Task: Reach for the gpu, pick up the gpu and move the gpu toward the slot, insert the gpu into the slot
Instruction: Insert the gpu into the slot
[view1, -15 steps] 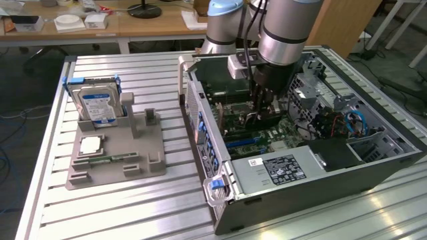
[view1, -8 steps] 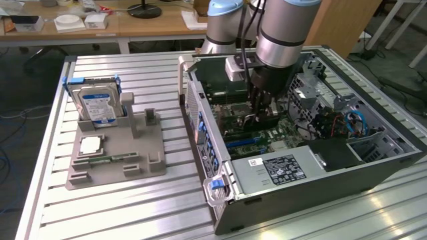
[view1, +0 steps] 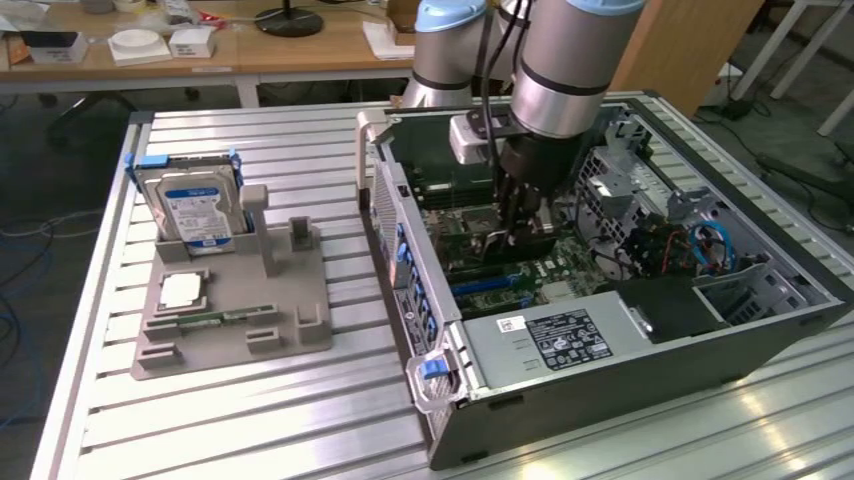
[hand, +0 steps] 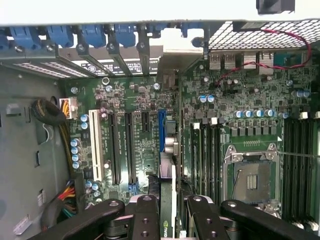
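Wrist view shows the gpu edge-on: a thin black card with a pale edge and a small logo. Its long axis runs parallel to the blue slot, pointing away from the gripper, whose fingers pinch it from both sides. Exterior view: it stands inside the open computer case, at 1 o'clock from the slot.

Smooth blue plastic slot, matt black gripper, ribbed bare-metal table
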